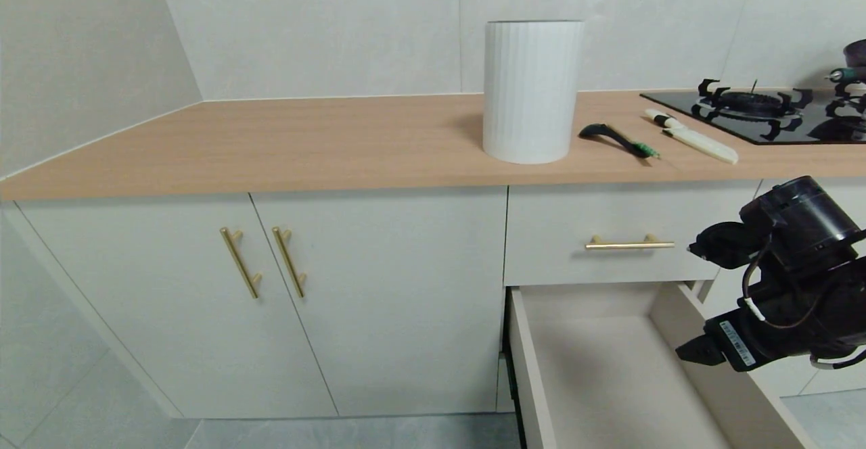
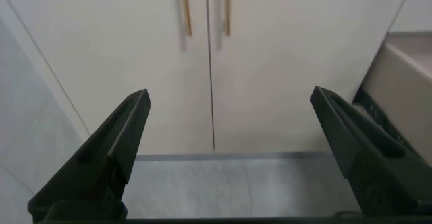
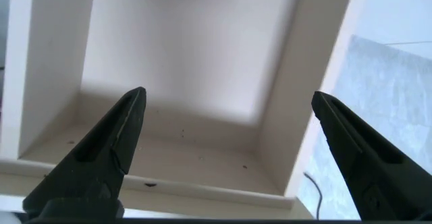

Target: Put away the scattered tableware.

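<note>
Right gripper [image 3: 226,99], spread wide, hangs over the open drawer [image 1: 609,368]; left gripper [image 2: 229,99] likewise spread.

The gas stove [image 1: 778,114] at the three o'clock end of the tabletop [image 1: 304,145] runs off the head view's edge, and the dark pot [image 1: 856,53] at two o'clock is cut to a sliver. The drawer [image 1: 528,361] at five o'clock loses its front to the picture's edge, and the right hand [image 1: 683,300] covers part of its right wall. The dark utensil [image 1: 619,139] at three o'clock of the white canister [image 1: 532,90] is too small to name, as is the pale utensil [image 1: 690,136] just beyond it.
</note>
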Motion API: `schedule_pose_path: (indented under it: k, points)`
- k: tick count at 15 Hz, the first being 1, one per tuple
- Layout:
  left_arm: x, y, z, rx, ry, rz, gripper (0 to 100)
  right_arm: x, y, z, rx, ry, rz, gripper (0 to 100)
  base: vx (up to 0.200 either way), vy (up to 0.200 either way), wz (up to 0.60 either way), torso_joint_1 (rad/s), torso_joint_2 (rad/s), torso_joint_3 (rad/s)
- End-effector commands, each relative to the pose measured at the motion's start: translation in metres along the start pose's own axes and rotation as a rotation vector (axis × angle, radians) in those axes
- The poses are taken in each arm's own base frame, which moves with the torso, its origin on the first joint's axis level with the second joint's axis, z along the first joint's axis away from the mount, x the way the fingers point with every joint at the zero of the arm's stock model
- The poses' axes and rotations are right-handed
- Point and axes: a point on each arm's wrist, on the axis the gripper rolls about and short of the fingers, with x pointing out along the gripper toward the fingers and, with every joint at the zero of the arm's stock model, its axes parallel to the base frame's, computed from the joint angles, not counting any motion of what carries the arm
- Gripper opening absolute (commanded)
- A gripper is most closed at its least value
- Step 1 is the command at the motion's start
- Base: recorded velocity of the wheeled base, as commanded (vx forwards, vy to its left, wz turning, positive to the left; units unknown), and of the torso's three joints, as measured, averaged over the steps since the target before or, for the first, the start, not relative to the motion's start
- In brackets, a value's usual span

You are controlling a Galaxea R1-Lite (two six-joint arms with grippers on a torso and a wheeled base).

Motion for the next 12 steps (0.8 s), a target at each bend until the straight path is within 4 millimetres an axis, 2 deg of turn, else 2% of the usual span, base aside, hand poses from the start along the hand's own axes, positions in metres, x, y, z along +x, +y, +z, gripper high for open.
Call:
schedule_pose_path:
  k: [1, 9, 12]
  points:
    - [0.0, 0.0, 0.0, 0.0, 0.0, 0.0, 100, 0.0, 0.0, 0.0, -0.003, 0.002, 0.003, 100, 0.0, 0.0, 0.0, 0.046, -0.53, -0.339]
    - [0.0, 0.0, 0.0, 0.0, 0.0, 0.0, 100, -0.002, -0.003, 0.005, 0.017, -0.032, -0.003, 100, 0.0, 0.0, 0.0, 0.131, -0.47, -0.325]
    - [0.0, 0.0, 0.0, 0.0, 0.0, 0.0, 100, -0.011, -0.014, 0.04, 0.073, -0.214, -0.022, 100, 0.0, 0.0, 0.0, 0.056, -0.15, -0.106]
